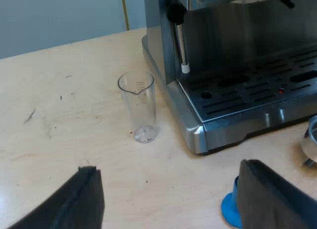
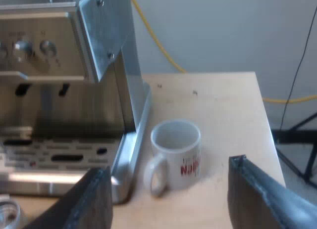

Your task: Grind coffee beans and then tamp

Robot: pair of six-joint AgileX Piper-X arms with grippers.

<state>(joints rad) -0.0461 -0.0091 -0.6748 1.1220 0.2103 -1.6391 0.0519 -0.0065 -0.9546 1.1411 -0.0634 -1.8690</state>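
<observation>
The espresso machine point(image 1: 233, 66) stands on a wooden table, its steam wand point(image 1: 181, 46) hanging over the drip tray point(image 1: 257, 90). A clear measuring glass point(image 1: 138, 106) stands upright beside the tray's corner. My left gripper point(image 1: 168, 199) hovers open above the table near the glass, nothing between its fingers. A blue tamper point(image 1: 230, 209) peeks out by one finger. The metal holder's rim point(image 1: 311, 140) lies on the table before the tray. A white mug point(image 2: 174, 152) with red print stands by the machine's side point(image 2: 111, 46). My right gripper point(image 2: 168, 204) is open in front of the mug.
The table edge point(image 2: 265, 115) runs close beyond the mug. A yellow cable point(image 2: 153, 41) hangs against the wall behind the machine. The holder's rim point(image 2: 9, 211) also shows below the drip tray point(image 2: 59, 157).
</observation>
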